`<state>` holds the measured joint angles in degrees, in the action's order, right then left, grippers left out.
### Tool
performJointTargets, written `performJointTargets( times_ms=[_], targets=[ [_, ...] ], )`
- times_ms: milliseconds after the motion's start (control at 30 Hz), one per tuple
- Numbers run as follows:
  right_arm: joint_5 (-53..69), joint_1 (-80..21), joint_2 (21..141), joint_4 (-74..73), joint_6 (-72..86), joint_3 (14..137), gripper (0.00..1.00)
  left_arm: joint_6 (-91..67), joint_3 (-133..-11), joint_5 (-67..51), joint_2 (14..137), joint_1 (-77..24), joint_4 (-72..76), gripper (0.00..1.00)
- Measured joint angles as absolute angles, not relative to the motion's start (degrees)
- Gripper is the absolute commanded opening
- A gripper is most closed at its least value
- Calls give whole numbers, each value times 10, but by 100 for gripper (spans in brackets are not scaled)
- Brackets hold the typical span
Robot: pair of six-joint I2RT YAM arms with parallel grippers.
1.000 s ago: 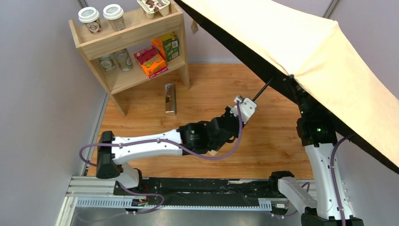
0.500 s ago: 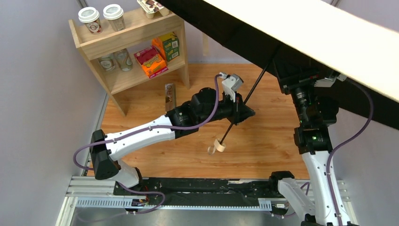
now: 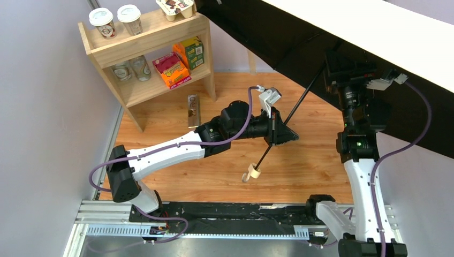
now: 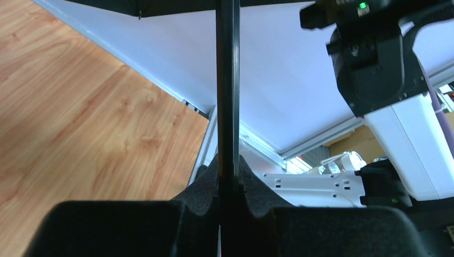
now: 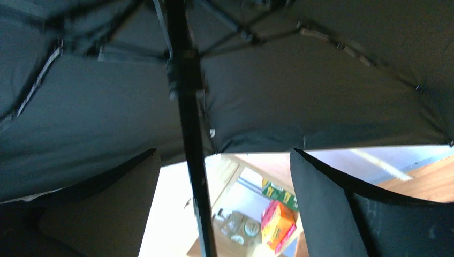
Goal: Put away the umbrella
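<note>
The umbrella is open and tilted; its pale canopy (image 3: 375, 37) with a black underside (image 5: 300, 91) fills the upper right. The thin black shaft (image 3: 300, 101) slants down to the small wooden knob handle (image 3: 256, 172) with its loop strap, which hangs above the wooden floor. My left gripper (image 3: 279, 134) is shut on the shaft (image 4: 227, 80), with its foam pads (image 4: 251, 179) pressed on both sides. My right gripper (image 3: 336, 63) reaches up under the canopy. In its wrist view it is open (image 5: 225, 155), with the shaft (image 5: 187, 134) between the fingers near the left one, apart from both.
A wooden shelf unit (image 3: 206, 48) stands at the back left with paper cups (image 3: 101, 22), jars and an orange box (image 3: 172, 70). A slim packet (image 3: 194, 111) lies on the floor by its foot. Grey walls close both sides, and the arms' rail (image 3: 214, 219) runs along the near edge.
The canopy has tipped up, showing more black underside. My left arm turned and moved a little right with the shaft, still gripping it. My right arm rose under the canopy. The handle shifted slightly right.
</note>
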<state>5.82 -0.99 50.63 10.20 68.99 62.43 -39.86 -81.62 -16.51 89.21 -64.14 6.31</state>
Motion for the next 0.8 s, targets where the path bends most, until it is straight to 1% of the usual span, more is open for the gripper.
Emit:
performJointTargets(
  times_ms=[100, 167, 267, 433, 700, 767, 800],
  targets=[
    [59, 27, 529, 127, 725, 625, 82, -402, -808, -175, 892, -641, 66, 0],
    [64, 47, 549, 152, 750, 630, 80, -408, -808, -182, 892, -641, 66, 0],
    [76, 59, 576, 187, 773, 639, 76, -413, -808, -186, 892, -641, 71, 0],
    [84, 66, 581, 214, 795, 640, 63, -420, -808, -193, 892, -641, 74, 0],
    [110, 80, 603, 274, 838, 655, 61, -438, -806, -208, 894, -641, 102, 0],
    [113, 81, 606, 279, 845, 656, 66, -441, -806, -208, 895, -641, 105, 0],
    [116, 81, 608, 284, 849, 656, 66, -442, -806, -209, 896, -641, 106, 0]
  ],
)
